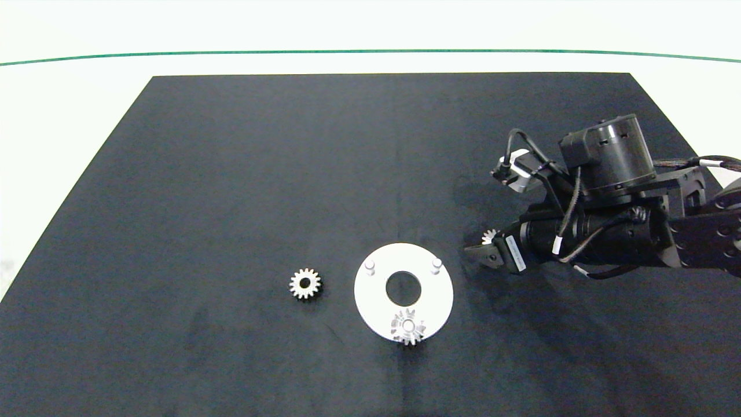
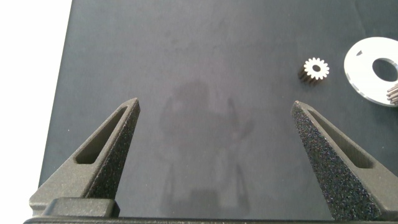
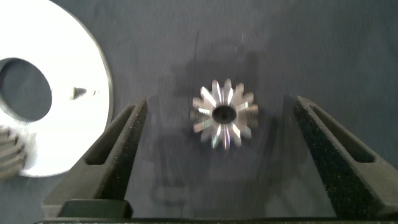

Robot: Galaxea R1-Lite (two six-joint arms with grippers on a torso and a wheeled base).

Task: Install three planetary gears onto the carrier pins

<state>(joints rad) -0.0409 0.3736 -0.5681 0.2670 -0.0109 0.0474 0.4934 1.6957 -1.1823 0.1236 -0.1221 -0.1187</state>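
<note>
Between the open right claw's (image 3: 214, 149) fingers lies a gear (image 3: 224, 114)

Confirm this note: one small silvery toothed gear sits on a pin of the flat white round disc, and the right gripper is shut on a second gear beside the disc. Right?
Not quite. The right gripper is open: in the right wrist view its fingers stand apart from the second gear, which lies on the mat between them. One small silvery toothed gear does sit on a pin of the flat white round disc.

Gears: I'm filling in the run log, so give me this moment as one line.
right gripper open around loose gear beside disc | one gear on pin | one gear loose on mat | left gripper open, idle
</note>
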